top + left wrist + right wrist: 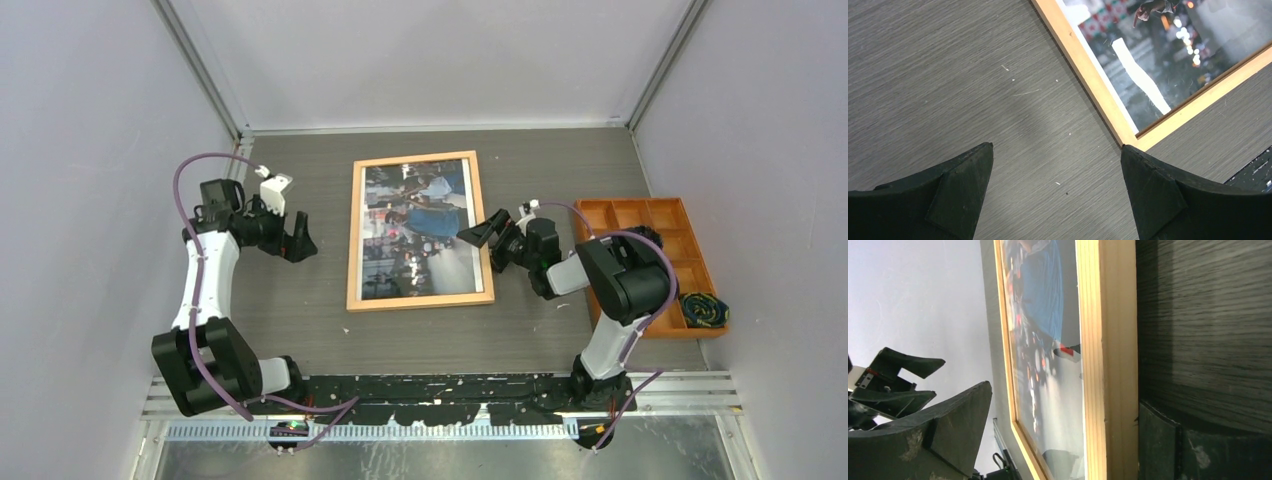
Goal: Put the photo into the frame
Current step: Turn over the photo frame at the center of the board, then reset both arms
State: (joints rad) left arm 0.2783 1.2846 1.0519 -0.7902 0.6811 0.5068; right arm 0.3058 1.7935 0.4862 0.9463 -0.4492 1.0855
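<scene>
The light-wood frame (352, 235) lies flat on the middle of the table, with the photo (418, 230) face up inside its border. My left gripper (298, 240) is open and empty, a little left of the frame. In the left wrist view its right finger (1168, 195) is near the frame's corner (1128, 135). My right gripper (487, 238) is open at the frame's right rail (1103, 340). One finger (1158, 440) is outside the rail, the other (948, 425) hangs over the photo (1048, 315). It grips nothing.
An orange compartment tray (660, 212) stands at the right, behind my right arm. A dark coiled item (703, 310) with yellow and blue lies at its near end. Grey walls close in on three sides.
</scene>
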